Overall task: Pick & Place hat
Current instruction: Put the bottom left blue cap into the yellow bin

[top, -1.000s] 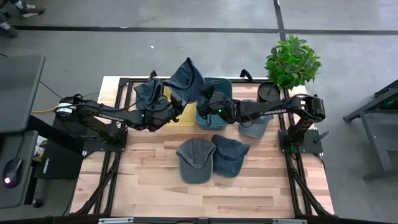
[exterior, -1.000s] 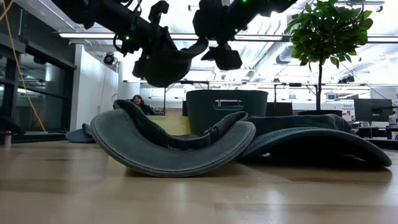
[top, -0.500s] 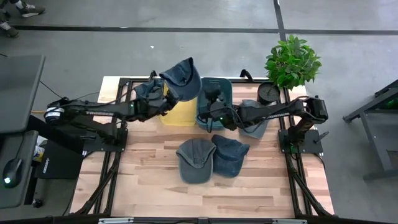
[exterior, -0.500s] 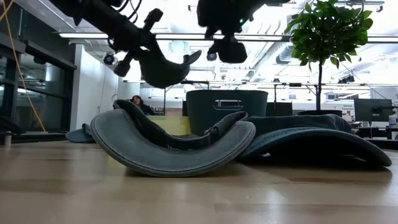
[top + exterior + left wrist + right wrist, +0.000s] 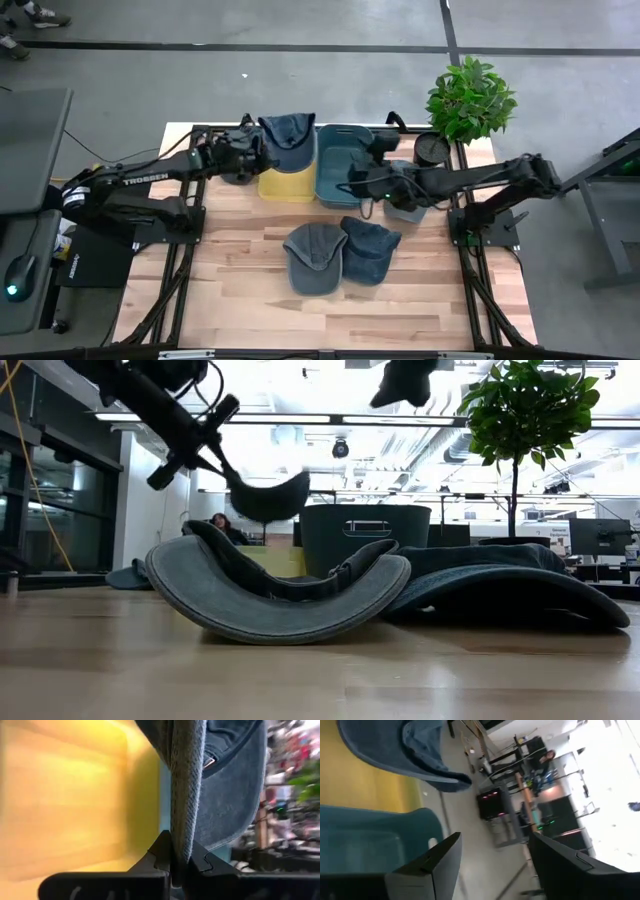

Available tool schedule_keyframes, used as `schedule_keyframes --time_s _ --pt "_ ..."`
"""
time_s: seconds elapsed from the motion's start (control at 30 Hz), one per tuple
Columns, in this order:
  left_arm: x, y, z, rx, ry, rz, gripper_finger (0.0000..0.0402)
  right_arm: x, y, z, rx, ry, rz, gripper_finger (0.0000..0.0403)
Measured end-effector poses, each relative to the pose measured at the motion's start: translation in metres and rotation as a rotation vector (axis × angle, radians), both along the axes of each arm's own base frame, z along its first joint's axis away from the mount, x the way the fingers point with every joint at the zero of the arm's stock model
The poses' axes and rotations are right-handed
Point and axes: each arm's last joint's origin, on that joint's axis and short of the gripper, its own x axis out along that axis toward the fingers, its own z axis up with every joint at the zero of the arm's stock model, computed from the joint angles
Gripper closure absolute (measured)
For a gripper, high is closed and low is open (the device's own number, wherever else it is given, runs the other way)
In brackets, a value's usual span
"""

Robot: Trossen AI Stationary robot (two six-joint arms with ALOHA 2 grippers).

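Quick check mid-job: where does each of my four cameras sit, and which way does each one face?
High view: overhead, straight down on the table; both arms show, left tool holding a blue hat over the yellow bin.
Low view: table height, across two hats into the room; arms overhead.
Left wrist view: past its shut fingers pinching the hat's brim.
Right wrist view: past the open right tool, over the teal bin.
Shared: all four show the held hat.

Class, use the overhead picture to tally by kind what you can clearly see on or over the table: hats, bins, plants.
Hats: 5 (held hat, two front hats, hat under right arm, hat under left arm)
Bins: 2 (yellow bin, teal bin)
Potted plant: 1
Total: 8
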Motion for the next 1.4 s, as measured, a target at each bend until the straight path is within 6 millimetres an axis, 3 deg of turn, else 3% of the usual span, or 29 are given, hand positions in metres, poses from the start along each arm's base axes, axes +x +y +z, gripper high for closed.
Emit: schedule_keyframes --time_s 0.37,0.63,0.9,1.4 --pt "-0.016 0.014 -0.011 -0.007 0.151 -0.074 0.0396 -0.046 0.015 0.004 0.410 -0.159 0.017 0.0176" --pt "-0.008 0.017 -0.023 -0.018 0.213 -0.138 0.0396 -0.052 0.020 -0.003 0.603 -0.164 0.019 0.0176" --pt "0.006 0.026 -0.039 -0.045 0.231 -0.144 0.0396 -0.053 0.021 -0.004 0.654 -0.165 0.016 0.0176" --pt "0.014 0.030 -0.060 -0.102 0.325 -0.148 0.0396 -0.054 0.023 -0.005 0.651 -0.157 0.013 0.0176"
